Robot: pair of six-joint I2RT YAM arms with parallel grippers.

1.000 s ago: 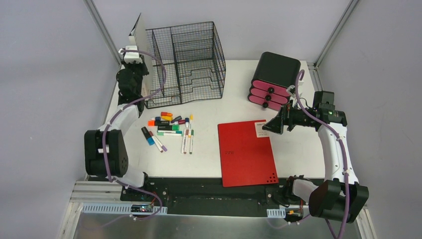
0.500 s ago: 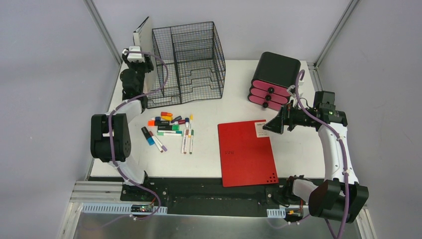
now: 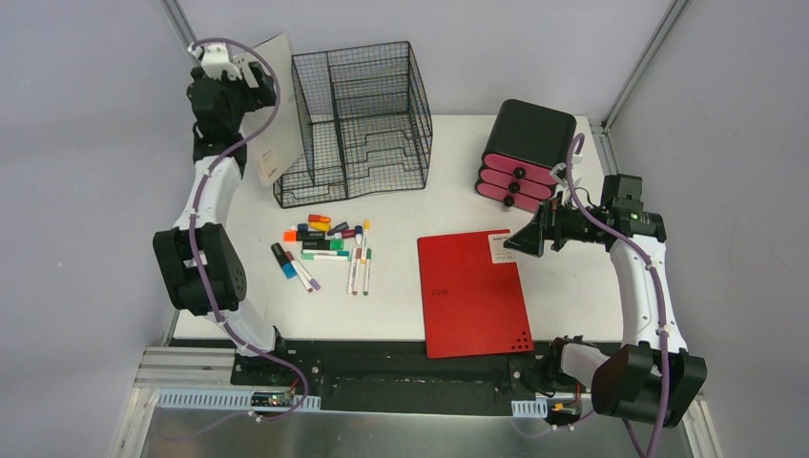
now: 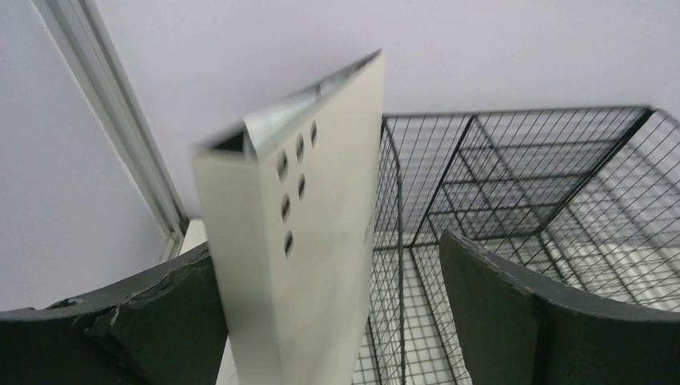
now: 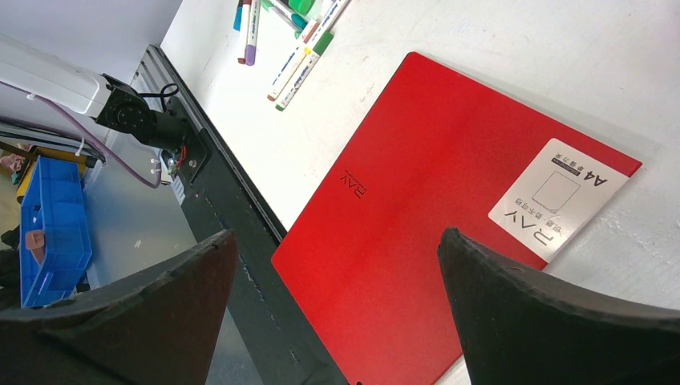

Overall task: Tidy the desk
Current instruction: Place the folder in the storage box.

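The white desk (image 3: 572,296) holds a red folder (image 3: 472,291) at front centre and a heap of markers (image 3: 324,243) to its left. A white punched folder (image 3: 277,105) stands tilted on edge against the left side of the black wire-mesh organizer (image 3: 358,114). My left gripper (image 3: 243,91) is raised at the back left and open. In the left wrist view the white folder (image 4: 313,241) stands between the wide jaws, close by the left finger (image 4: 160,321). My right gripper (image 3: 510,243) hangs open over the red folder's (image 5: 449,184) labelled corner, with nothing in it.
A black box with pink drawers (image 3: 525,157) sits at the back right, just behind the right arm. The markers (image 5: 297,40) lie left of the red folder. The desk's black front strip (image 3: 401,367) runs between the arm bases. Aluminium posts (image 3: 186,38) frame the back corners.
The left gripper has opened and risen toward the back left. The white folder has tipped from upright to lean on the organizer. The right arm has not moved.
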